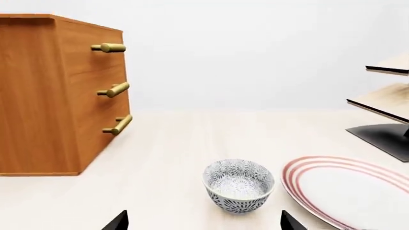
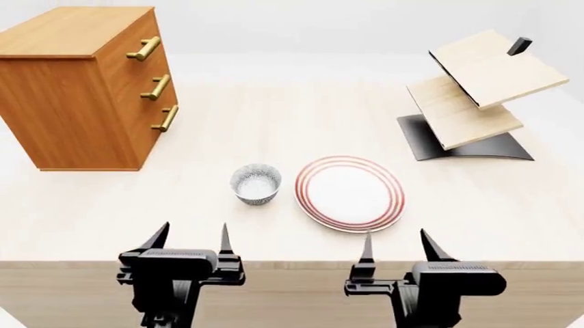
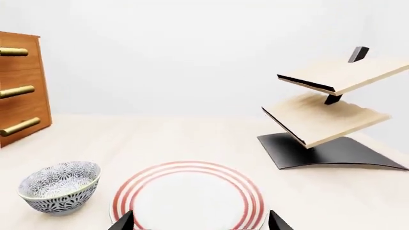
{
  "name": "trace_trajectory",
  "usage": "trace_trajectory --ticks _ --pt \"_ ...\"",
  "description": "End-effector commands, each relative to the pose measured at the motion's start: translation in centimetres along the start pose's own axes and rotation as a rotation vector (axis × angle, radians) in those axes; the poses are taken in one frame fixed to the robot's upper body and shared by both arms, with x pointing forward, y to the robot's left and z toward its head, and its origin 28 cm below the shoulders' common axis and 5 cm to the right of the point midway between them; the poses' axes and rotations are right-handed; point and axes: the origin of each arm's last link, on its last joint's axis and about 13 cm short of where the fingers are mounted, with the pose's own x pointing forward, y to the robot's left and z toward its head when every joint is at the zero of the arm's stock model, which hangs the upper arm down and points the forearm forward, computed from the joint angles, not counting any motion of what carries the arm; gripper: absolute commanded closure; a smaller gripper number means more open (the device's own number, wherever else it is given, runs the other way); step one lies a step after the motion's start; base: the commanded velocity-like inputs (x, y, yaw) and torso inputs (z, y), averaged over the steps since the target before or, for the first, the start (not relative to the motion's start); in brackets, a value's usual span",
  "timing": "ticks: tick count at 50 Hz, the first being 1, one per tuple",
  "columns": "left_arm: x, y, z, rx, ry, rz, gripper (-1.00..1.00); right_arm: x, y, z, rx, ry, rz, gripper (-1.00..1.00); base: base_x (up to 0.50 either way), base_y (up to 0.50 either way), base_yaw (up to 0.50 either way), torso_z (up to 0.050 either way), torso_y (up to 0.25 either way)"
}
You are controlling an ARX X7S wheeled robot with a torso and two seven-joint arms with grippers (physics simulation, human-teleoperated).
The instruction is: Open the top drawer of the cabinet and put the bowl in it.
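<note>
At far left of the pale tabletop (image 2: 474, 205) the cabinet (image 2: 78, 89) is seen, w/ three brass-handled drawers on its right-facing front, all pushed in. The top drawer (image 2: 137, 42) is shut, its bar handle (image 2: 143, 48) uppermost; two like handles are stacked below it.

At the near left edge the left gripper (image 2: 191, 240) is held above the table's front edge, fingers spread apart, nothing betw. them; the bowl is framed betw. its fingertips in the left wrist view, farther out & not touched.

Near the table's centre the bowl (image 2: 256, 183) is set upright on the surface, white w/ fine blue-grey pattern, well apart from the cabinet & to its right. Just beside it on the right a flat plate (image 2: 349, 193) w/ red rings is laid; whether the two rims touch can't be told from the head view, but a gap is shown in the right wrist view.

At near right the right gripper (image 2: 397, 244) is held at the table's front edge, jaws likewise apart & empty, w/ the plate just beyond.

At far right a tilted two-tier shelf rack (image 2: 474, 92) on a black base is placed, away from everything else.
</note>
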Motion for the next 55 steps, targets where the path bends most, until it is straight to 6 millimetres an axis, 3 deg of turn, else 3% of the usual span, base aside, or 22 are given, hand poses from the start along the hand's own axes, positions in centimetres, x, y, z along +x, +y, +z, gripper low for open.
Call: trace_trajectory --ticks 1,15,32,45,55 --pt "1.2 0.5 4.1 0.039 -0.054 0.004 -1.0 0.1 -1.0 3.8 -0.008 -0.053 -0.011 -1.0 0.0 0.0 0.0 0.05 0.0" --pt "3.1 1.3 10.8 0.09 -0.08 -0.036 -1.0 1.0 -2.8 11.0 -0.085 -0.103 -0.015 -1.0 0.0 0.0 0.0 0.05 0.0" --pt "5.3 1.9 18.7 0.13 -0.106 -0.051 -1.0 2.0 -4.0 17.0 -0.169 -0.117 -0.012 -1.0 0.0 0.0 0.0 0.05 0.0" --pt "6.6 2.1 21.5 0.149 -0.115 -0.055 -1.0 2.9 -4.9 19.3 -0.175 -0.135 -0.073 -1.0 0.0 0.0 0.0 0.05 0.0" --pt "6.7 2.1 22.0 0.166 -0.123 -0.056 -1.0 2.7 -5.3 19.9 -0.159 -0.153 -0.093 -1.0 0.28 0.0 0.0 0.05 0.0"
